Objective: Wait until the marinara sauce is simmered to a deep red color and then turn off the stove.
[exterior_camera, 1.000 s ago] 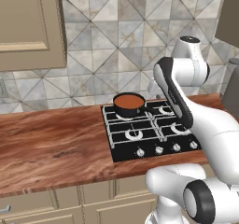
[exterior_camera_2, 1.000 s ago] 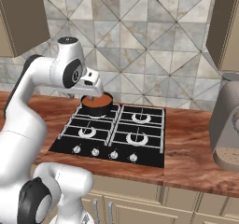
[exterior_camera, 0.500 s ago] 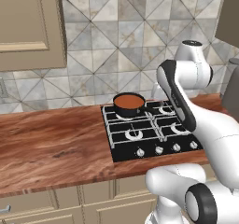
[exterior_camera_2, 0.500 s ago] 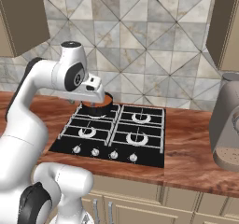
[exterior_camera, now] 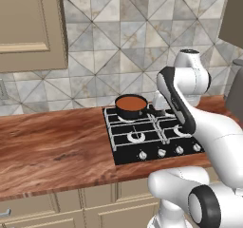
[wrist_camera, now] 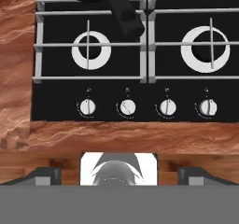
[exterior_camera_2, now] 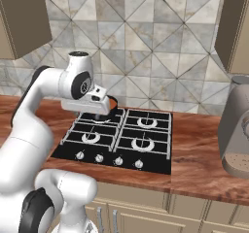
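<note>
The marinara sauce (exterior_camera: 130,101) is a rust-red disc filling a small dark saucepan (exterior_camera: 132,109) on the back left burner of the black stove (exterior_camera: 153,133). In the hand view the pan's dark handle (wrist_camera: 122,12) points toward the front knobs. My gripper (wrist_camera: 119,174) hangs open and empty above the stove's front edge, looking down on the row of silver knobs (wrist_camera: 126,107). The second knob from the left has its mark tilted; the others stand upright. From the right base view the gripper (exterior_camera_2: 98,112) hovers over the stove's left half, partly covering the saucepan.
Wooden counter (exterior_camera: 52,148) stretches to the left of the stove. A grey appliance (exterior_camera_2: 236,130) stands on the counter at the right. Tiled wall (exterior_camera_2: 146,57) rises behind, with cabinets (exterior_camera: 28,27) above.
The hand has dropped lower and come forward over the stove's left half. The jaws have widened slightly. The saucepan has not moved.
</note>
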Available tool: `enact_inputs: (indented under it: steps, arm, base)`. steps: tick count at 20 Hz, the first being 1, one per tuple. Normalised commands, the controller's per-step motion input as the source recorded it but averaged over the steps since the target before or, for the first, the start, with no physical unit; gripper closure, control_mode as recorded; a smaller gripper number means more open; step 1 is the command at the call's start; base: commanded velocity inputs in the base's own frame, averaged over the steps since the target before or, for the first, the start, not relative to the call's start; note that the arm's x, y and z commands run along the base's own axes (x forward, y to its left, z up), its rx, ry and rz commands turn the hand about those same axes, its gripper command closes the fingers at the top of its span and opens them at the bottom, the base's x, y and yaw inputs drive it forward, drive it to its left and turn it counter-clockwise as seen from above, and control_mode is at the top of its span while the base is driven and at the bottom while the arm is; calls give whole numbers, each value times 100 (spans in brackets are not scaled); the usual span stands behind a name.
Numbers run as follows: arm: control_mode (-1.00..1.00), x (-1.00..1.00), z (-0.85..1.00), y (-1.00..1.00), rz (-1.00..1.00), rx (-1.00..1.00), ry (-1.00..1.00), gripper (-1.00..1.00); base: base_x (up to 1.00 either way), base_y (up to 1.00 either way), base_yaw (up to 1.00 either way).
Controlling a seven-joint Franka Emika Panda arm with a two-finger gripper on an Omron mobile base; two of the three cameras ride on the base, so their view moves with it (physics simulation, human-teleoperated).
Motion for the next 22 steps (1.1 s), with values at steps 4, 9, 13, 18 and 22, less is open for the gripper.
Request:
enact_inputs:
  steps: [4,9,13,18,22]
  arm:
    - [-100,8,-40,-2,0,0,7,-100]
    - [-100,3,-35,-2,0,0,7,-100]
    - [-100,6,-33,-1,0,0,11,-100]
    - [-100,19,-36,-8,0,0,7,-100]
    - [-100,7,-31,-13,0,2,8,-100]
  base:
    - [0,0,0]
    - [0,0,0]
    - [0,0,0]
    - [0,0,0]
    - [0,0,0]
